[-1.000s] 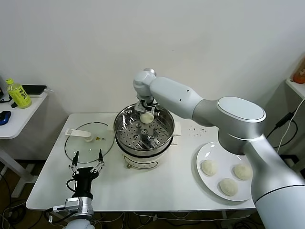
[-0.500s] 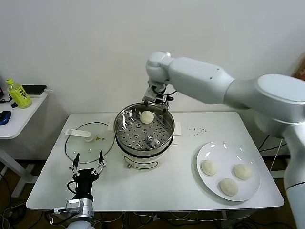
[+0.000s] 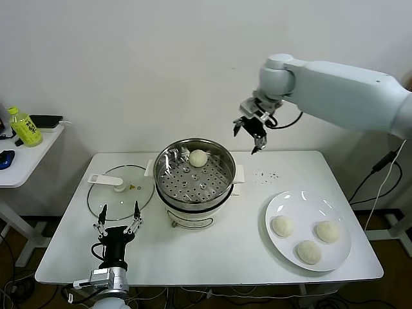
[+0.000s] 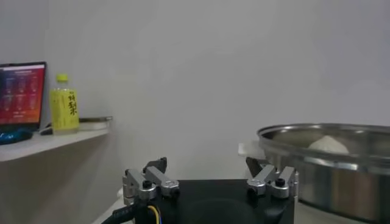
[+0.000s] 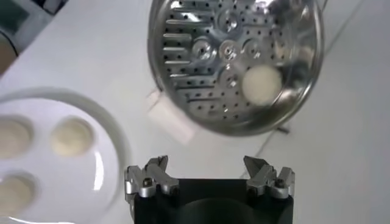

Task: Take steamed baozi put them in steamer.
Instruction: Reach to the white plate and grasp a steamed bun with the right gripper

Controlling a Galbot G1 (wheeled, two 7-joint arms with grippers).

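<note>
White counter (image 3: pixel 212 257) against a plain wall. Right pincer (image 3: pixel 252 134) hangs empty, prongs apart, up beside the steamer (image 3: pixel 195 175). One bun (image 3: pixel 198 158) sits on the steamer's tray; three buns (image 3: pixel 309 252) wait on the plate (image 3: pixel 291 205). Left pincer (image 3: pixel 117 219) parked near the front edge, prongs apart too. So roughly a quarter done.

White table (image 3: pixel 212 251) seen against plain wall. Glass lid (image 3: pixel 121 192) with white handle lying flat on table's left part. White plate (image 3: pixel 302 206) on right part. Side shelf (image 3: pixel 26 151) at far left: yellow-green bottle (image 3: pixel 24 126), dark flat device (image 3: pixel 45 120) behind it, blue object (image 3: pixel 5 158) near edge. Lit screen (image 4: pixel 22 92) beside bottle in left wrist view.
</note>
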